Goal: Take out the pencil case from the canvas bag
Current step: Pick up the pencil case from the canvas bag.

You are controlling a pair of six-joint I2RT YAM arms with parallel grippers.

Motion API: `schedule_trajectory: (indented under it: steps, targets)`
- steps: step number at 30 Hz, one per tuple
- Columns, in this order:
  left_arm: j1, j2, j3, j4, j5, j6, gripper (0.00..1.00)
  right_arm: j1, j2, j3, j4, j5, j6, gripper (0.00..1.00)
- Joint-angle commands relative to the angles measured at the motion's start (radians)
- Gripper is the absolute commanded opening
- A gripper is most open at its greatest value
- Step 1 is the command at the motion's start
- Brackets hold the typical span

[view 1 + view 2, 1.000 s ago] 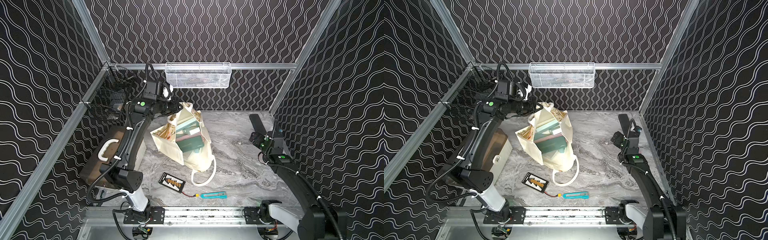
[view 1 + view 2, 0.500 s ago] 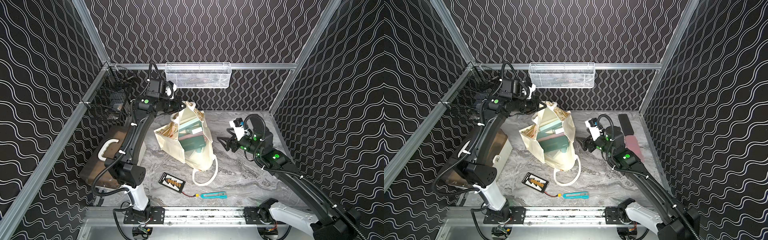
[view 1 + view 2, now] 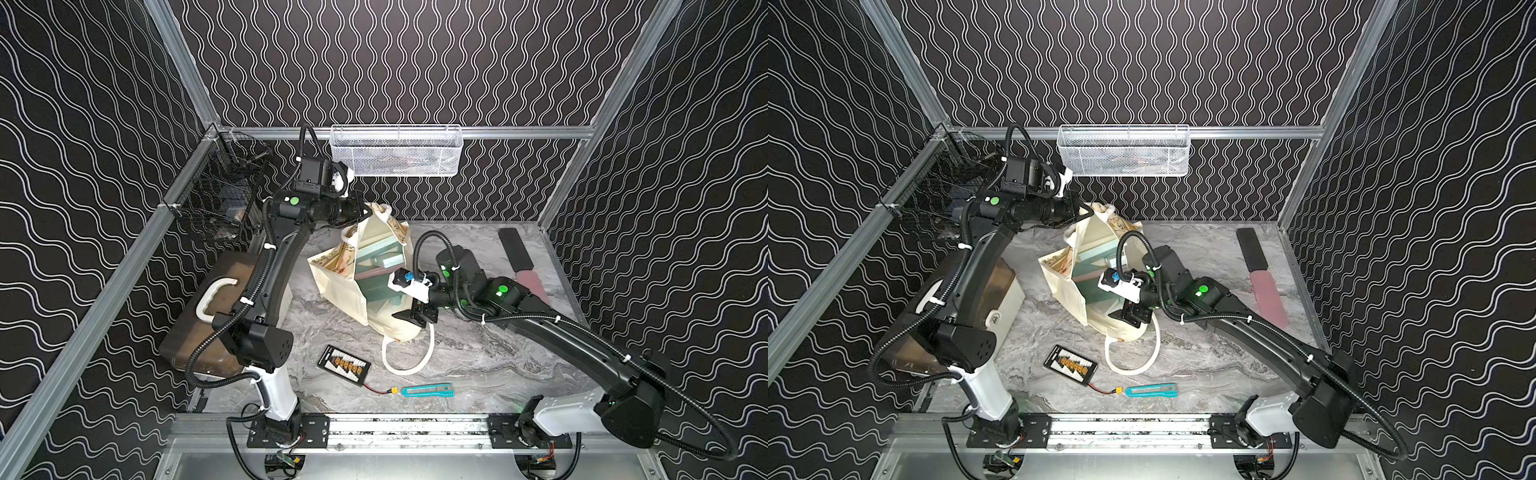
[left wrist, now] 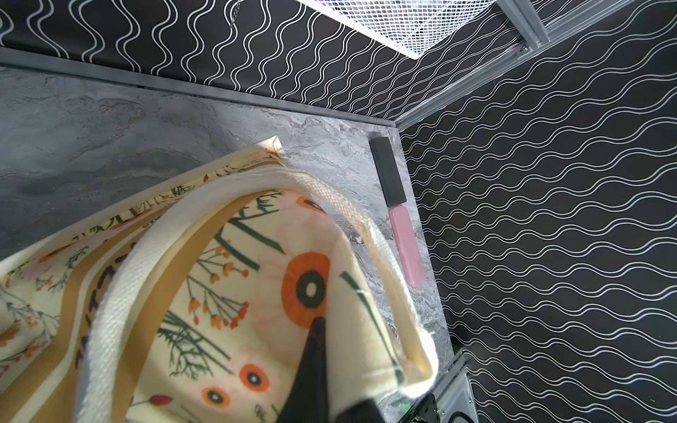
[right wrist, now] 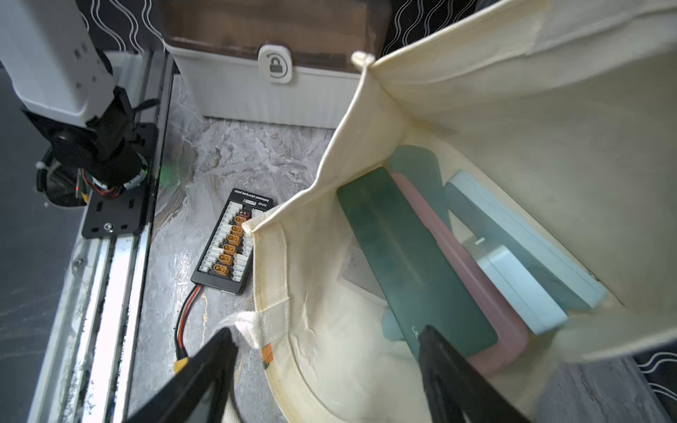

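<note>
Left pincer (image 3: 365, 212) is clamped shut on the top edge of the canvas bag (image 3: 343, 286), right by one handle. It's holding the mouth up and open toward the right arm. Further left on the table (image 3: 478, 353) there's a storage box (image 3: 226, 266) with a brown lid and a white handle.

The bag is soft cream cloth with an orange and tan flower print on the broad face and thick woven strap loops. Inside are flat, hard-looking slabs with rounded corners: a dark green case (image 5: 414, 267), a pink case (image 5: 505, 337) tucked beside it, and pale blue boxes (image 5: 513, 278) beyond. I'm guessing the green one is the pencil case, but can't be sure.

Right pincer (image 5: 326, 344) is spread wide and gripping nothing. One finger sits outside the rim and the other is inside, just over the green case.

So I'd call this the reach-in step. Next it probably has to go deeper, straddle a case edge and close without snagging the cloth.
</note>
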Motion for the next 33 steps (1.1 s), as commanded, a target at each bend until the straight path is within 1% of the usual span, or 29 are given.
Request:
schedule_trajectory:
  steps: [1,9,12,16,20,22,25,28,33]
  targets:
    - [0.0,-0.001,0.022,0.098,0.056,0.021,0.0,0.019,0.054,0.018,-0.058,0.08,-0.106,0.84]
    - [0.0,-0.004,0.024,0.081,0.079,0.042,0.0,0.02,0.191,0.03,0.026,0.196,-0.17,0.85]
    - [0.0,-0.003,0.023,0.083,0.109,0.051,0.0,0.019,0.208,0.014,0.079,0.22,-0.204,0.84]
    - [-0.001,0.004,0.044,0.063,0.128,0.07,0.0,0.018,0.228,-0.002,0.132,0.238,-0.231,0.82]
    - [-0.001,0.013,0.059,0.05,0.145,0.087,0.0,0.018,0.249,0.021,0.123,0.253,-0.218,0.78]
    - [-0.001,0.016,0.068,0.039,0.149,0.095,0.0,0.017,0.257,0.023,0.127,0.296,-0.217,0.78]
    - [-0.001,0.015,0.067,0.03,0.151,0.106,0.0,0.018,0.266,0.01,0.172,0.414,-0.222,0.78]
    - [0.0,0.012,0.057,0.039,0.157,0.106,0.0,0.021,0.264,-0.013,0.217,0.475,-0.256,0.82]
    - [-0.001,0.024,0.075,0.027,0.171,0.108,0.0,0.021,0.263,-0.013,0.242,0.497,-0.31,0.9]
